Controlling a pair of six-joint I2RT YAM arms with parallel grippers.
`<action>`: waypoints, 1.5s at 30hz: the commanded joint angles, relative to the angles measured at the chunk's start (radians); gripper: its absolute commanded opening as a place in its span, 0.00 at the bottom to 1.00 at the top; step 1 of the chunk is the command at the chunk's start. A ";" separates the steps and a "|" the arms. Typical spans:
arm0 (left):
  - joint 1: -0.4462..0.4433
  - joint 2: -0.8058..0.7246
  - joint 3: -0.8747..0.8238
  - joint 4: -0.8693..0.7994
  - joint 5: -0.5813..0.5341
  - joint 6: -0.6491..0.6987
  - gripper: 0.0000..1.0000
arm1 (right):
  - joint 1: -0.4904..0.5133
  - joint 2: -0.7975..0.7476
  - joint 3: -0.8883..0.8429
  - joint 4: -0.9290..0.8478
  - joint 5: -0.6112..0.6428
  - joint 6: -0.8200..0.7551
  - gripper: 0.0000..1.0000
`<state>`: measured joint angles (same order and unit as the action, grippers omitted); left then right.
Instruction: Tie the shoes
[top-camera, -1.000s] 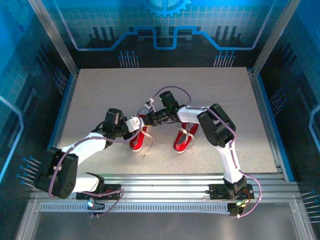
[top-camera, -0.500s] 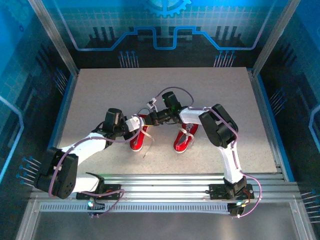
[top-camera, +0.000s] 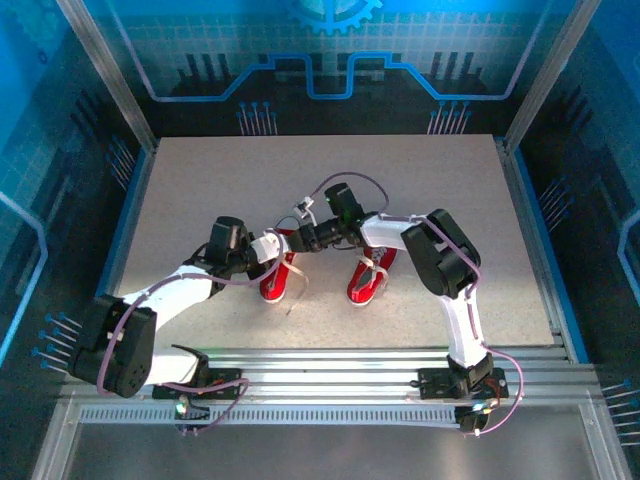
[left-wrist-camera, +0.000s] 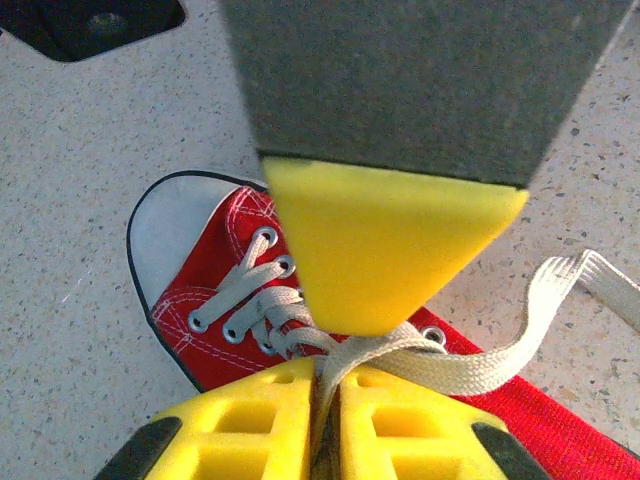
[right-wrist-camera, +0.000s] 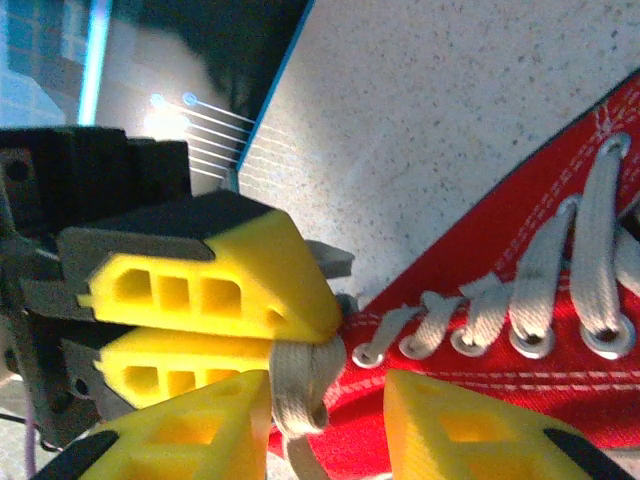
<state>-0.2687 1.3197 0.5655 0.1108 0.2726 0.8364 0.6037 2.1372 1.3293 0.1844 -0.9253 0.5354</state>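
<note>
Two shoes (top-camera: 362, 288) lie centred on the surface (top-camera: 200, 180), toes toward the far edge, long axes leaning slightly right.
Left end effector (left-wrist-camera: 326, 400) pinches a lace (left-wrist-camera: 460, 365) over one shoe; right end effector (right-wrist-camera: 325, 400) is spread; shoes unmoved since a second ago.

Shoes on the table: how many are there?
2. The left shoe lies near the middle of the table; the right shoe sits just right of it. Both are partly covered; a hidden third seems unlikely.

Speckled grey desk (top-camera: 200, 170), blue strip (top-camera: 128, 215) along its left side. Blue circuit-pattern wall (top-camera: 420, 50) behind. Slanted aluminium posts (top-camera: 105, 75) at both far corners. Ribbed metal rails (top-camera: 330, 362) across near edge.
</note>
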 joint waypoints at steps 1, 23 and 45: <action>-0.006 0.012 0.006 0.009 0.001 -0.013 0.14 | 0.021 -0.056 0.007 -0.108 0.030 -0.136 0.36; 0.007 0.016 0.017 -0.004 0.031 -0.025 0.25 | 0.084 -0.082 0.106 -0.325 0.189 -0.359 0.03; 0.083 0.085 0.081 -0.033 0.090 -0.082 0.39 | 0.130 -0.173 0.069 -0.345 0.242 -0.489 0.00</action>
<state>-0.1982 1.3830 0.6170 0.0753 0.3534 0.7750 0.7090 2.0212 1.4101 -0.1665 -0.6426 0.0753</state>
